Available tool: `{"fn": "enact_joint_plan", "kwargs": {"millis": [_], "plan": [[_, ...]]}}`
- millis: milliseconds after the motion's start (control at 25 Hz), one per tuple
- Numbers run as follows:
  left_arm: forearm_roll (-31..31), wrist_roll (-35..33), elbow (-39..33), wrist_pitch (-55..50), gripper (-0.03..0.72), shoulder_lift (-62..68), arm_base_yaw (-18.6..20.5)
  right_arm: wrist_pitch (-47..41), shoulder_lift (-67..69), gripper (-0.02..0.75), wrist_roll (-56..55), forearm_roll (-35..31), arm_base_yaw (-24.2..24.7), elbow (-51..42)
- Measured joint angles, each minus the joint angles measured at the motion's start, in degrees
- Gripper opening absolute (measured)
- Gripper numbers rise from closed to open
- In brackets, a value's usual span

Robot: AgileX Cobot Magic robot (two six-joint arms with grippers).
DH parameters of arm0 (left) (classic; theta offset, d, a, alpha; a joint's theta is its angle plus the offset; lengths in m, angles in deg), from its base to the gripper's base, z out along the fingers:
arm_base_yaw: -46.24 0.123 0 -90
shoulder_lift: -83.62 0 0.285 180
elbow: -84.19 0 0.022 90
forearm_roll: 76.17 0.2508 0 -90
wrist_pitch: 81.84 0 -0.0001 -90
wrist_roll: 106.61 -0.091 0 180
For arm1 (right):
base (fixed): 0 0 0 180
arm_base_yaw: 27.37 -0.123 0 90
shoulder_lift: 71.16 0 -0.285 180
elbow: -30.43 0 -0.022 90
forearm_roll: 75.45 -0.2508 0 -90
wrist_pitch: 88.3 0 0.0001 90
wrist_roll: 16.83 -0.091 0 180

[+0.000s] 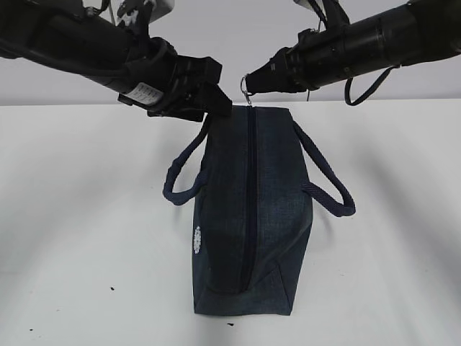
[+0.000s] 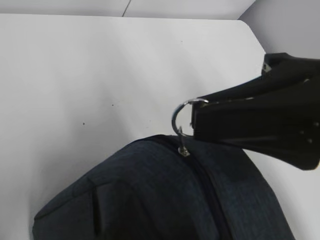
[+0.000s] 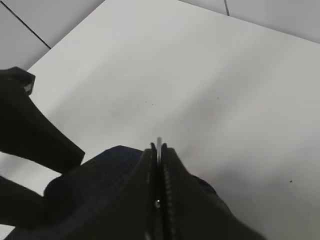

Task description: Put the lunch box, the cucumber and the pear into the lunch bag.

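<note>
Because the zipper [image 1: 251,187] ran shut along the whole top of the lunch bag [image 1: 248,223], nothing could go inside yet, and both arms had gathered at the bag's far end, where the pull sat. The bag lay in the middle of the white desk [image 1: 79,216], its near end toward the camera, one loop handle [image 1: 184,176] flopped out to the left and the other handle [image 1: 328,191] to the right. The right claw [image 3: 158,150] was pressed tight together on the metal ring pull [image 2: 182,117], its two fingers meeting edge to edge in its own wrist view with a sliver of the ring showing between the tips; that grip seemed meant to drag the slider along the track. The left claw [image 1: 210,101] sat just to the left of the ring, against the far left corner of the bag, probably to hold the fabric steady so the bag would not slide with the pull. Its fingers were still apart and not yet closed on cloth. No lunch box, cucumber or pear appeared in any view, so the packing itself had evidently not begun.
</note>
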Motion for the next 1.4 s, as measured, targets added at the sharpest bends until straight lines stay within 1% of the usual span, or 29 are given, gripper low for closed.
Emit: {"fn": "enact_joint_plan", "kwargs": {"millis": [200,320,400,480,520,640,840,1160,1400], "plan": [[-3.65,0.05,0.1,-0.58,0.186,1.61,0.0,-0.1,0.0,0.006,-0.62,0.0,0.09,0.0],[-4.31,0.05,0.12,-1.37,0.138,2.13,0.0,-0.1,0.0,0.006,-1.13,0.03,0.09,0.0],[-4.31,0.05,0.17,-1.98,0.096,2.12,0.0,-0.1,0.0,0.006,-1.12,0.03,0.09,0.0],[-4.31,0.05,0.17,-2.54,0.036,2.12,0.0,-0.1,0.0,0.006,-1.24,0.03,0.09,0.0],[-4.31,0.05,0.17,-2.82,0.025,2.12,0.0,-0.1,0.0,0.006,-1.35,0.03,0.09,0.0],[-4.31,-0.04,0.27,-3.57,0.019,2.12,0.06,-0.1,0.0,0.006,-1.51,0.51,0.09,0.0],[-4.31,-3.46,0.38,-5.99,0.017,2.12,0.1,0.32,0.0,0.006,-5.83,3.93,0.35,0.0],[-3.97,-6.73,0.38,-7.83,0.017,0.61,0.17,-0.01,0.48,0.006,-7.11,4.52,1.53,0.21],[-3.81,-7.42,0.38,-10.14,0.017,0.26,0.17,-2.14,2.77,0.006,-7.33,4.4,1.53,3.71]]}}
